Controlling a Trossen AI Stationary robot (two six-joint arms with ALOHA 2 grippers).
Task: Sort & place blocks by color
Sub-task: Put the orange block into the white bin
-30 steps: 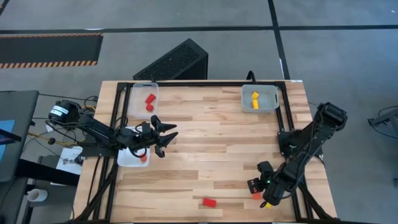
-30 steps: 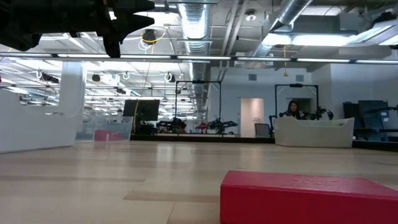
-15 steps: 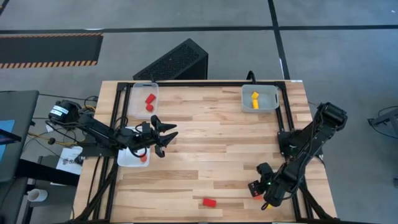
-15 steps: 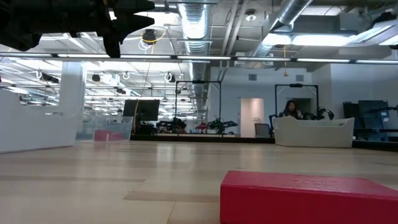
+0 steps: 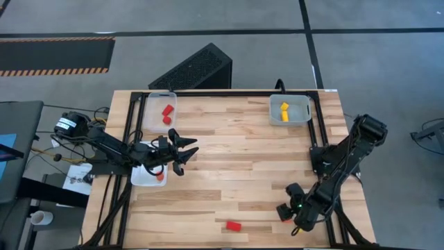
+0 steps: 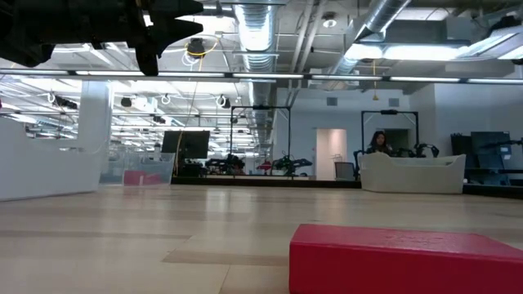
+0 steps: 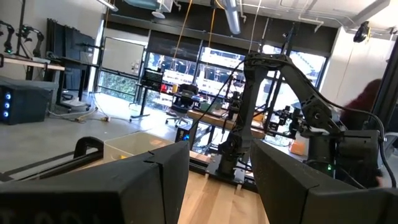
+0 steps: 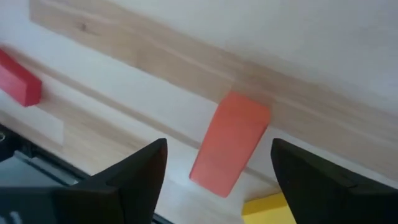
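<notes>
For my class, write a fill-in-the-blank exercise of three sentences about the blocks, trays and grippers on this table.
1. The tray at the table's far right corner holds blocks coloured ____.
2. In the right wrist view, the right gripper has its jaws open around a block coloured ____.
3. The left gripper hovers with nothing in it beside the tray at the table's ____ edge.

Missing words: yellow; orange; left

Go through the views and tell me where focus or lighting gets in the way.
Low view: red block looms close, soft-edged; ceiling lights glare, left pincer is a dark silhouette. Right wrist view: orange block is blurred between the open right pincer fingers. Left wrist view: bright windows backlight the room. High view: evenly lit.
</notes>
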